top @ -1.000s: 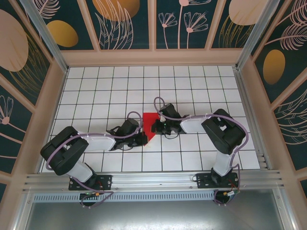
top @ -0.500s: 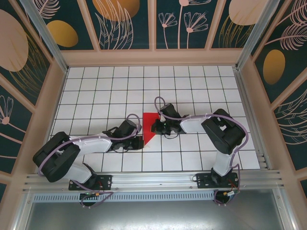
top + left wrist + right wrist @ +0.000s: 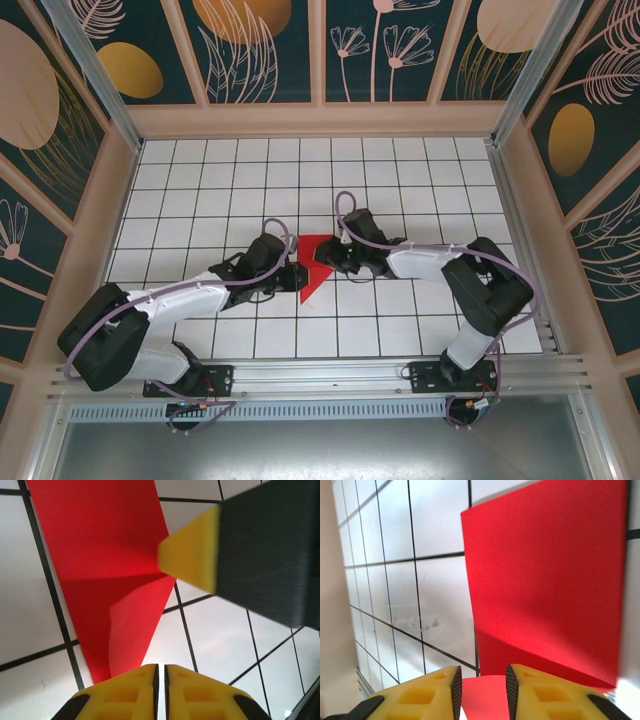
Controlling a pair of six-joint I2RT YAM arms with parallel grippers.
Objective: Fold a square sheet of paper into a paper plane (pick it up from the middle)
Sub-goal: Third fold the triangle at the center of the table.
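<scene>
Pressed almost together at the left gripper [image 3: 160, 669], low centre, pinching nothing; parted slightly at the right gripper [image 3: 482, 675], with the thin bright red folded sheet of paper [image 3: 100, 550] showing between, lying mid-frame from above. Might spring open (soft-looking crease) or skid if nudged.

— What sort of place is this?
— A robot lab booth. Walls [image 3: 260, 50] painted with leaves enclose the white gridded table [image 3: 200, 180], and at the table's near edge a metal rail [image 3: 320, 375] carries the left arm [image 3: 180, 297] and right arm [image 3: 420, 262].
</scene>
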